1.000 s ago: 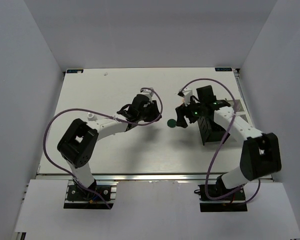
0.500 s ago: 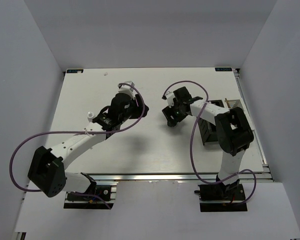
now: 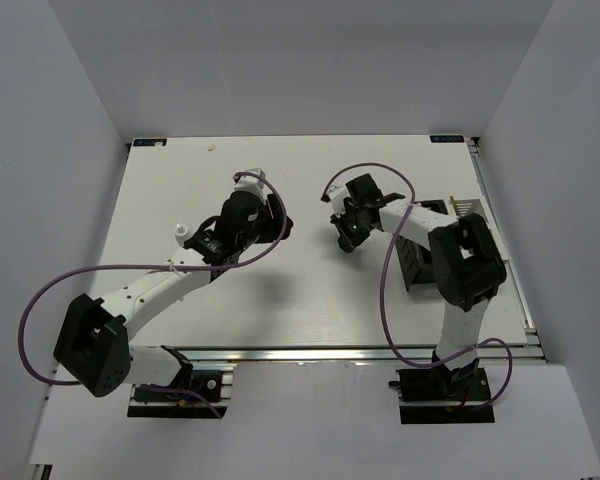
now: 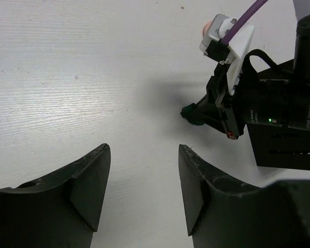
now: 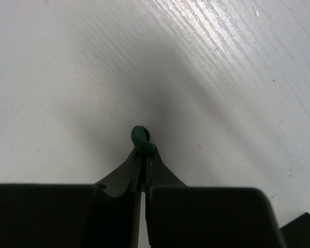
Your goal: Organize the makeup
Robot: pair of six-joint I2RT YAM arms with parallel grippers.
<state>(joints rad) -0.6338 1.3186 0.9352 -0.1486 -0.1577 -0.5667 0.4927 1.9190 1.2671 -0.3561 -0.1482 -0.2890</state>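
Most of the compartment box (image 3: 412, 268), near the table's (image 3: 160, 300) right edge, is hidden from you under the right arm. A peach-pink bit (image 4: 207, 25) peeks out behind that arm's wrist mount, too cut off to name. A small white item (image 3: 183, 230) beside the left forearm is too small to make out.

Your right arm folds back on itself, and the right gripper (image 5: 143, 155) points toward the table's middle. Its jaws are nearly together, pinching the dark green disc (image 5: 141, 137) on edge at the very tips. You cannot tell whether the disc touches the surface. It sits right of the table's centre.

Your left arm stretches toward the middle. The left gripper (image 4: 143, 181) has its jaws spread wide with nothing between them, and it faces the disc from the left, apart from it.
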